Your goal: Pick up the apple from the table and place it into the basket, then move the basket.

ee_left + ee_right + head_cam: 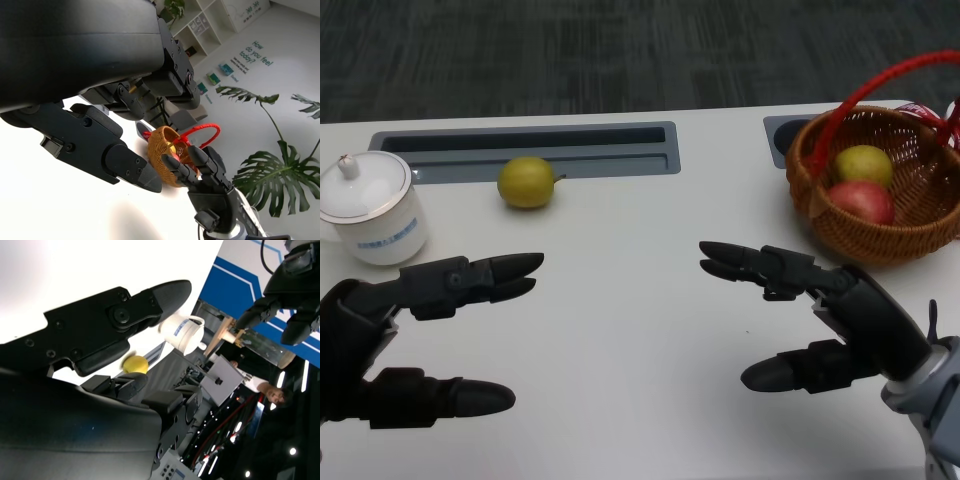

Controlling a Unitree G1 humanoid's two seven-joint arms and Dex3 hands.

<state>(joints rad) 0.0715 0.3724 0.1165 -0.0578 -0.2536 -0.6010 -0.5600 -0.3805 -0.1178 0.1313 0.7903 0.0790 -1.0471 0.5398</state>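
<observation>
Lying loose, apple [526,182] with stem toward basket [840,225].

Wall lettering [255,52] in the left wrist view, teal on white, reads "How do you feel today?", tilted with the frame. Small posters [226,69] below it on the same wall: print too small to read. White lidded cup [372,207] carries a blue printed band [390,237], blurred and unreadable in both head and right wrist views.
</observation>
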